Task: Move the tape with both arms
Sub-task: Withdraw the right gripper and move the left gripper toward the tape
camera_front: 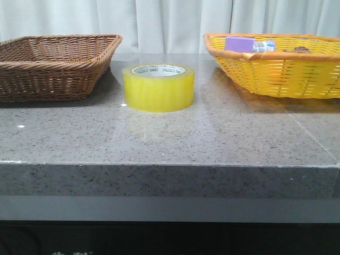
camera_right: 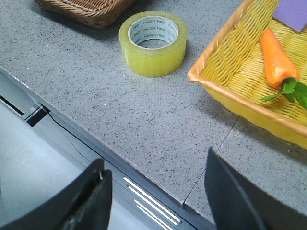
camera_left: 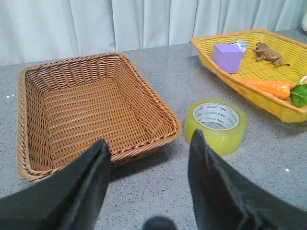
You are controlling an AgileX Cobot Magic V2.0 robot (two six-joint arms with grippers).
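Nearest in the left wrist view, the left gripper [camera_left: 148, 187] hangs with its two dark fingers spread apart and nothing between them, above bare grey speckled table [camera_front: 159, 143]; the right gripper [camera_right: 156, 201] is likewise parted and empty, poised over the table's front edge, where the right wrist view shows the metal rail below the stone. Neither gripper appears in the front view. Further in, the tape [camera_front: 159, 87] lies flat on the table with its core opening upward, between the two baskets and touching neither, just beside the brown wicker basket [camera_left: 91, 110] in the left wrist view. The white core carries green lettering; from the front it seems to read "deli", though it is too small to be sure. The brown wicker basket's inside, seen from the left wrist, holds nothing. The yellow basket [camera_front: 276, 74] at the far right shows only a purple box [camera_front: 240, 43], a crumpled clear wrapper [camera_front: 264, 45] and the top of a small brown animal figure over its rim from the front, while the left wrist view also shows a carrot [camera_left: 266, 86] with green leaves. A pale curtain [camera_front: 170, 21] hangs behind.
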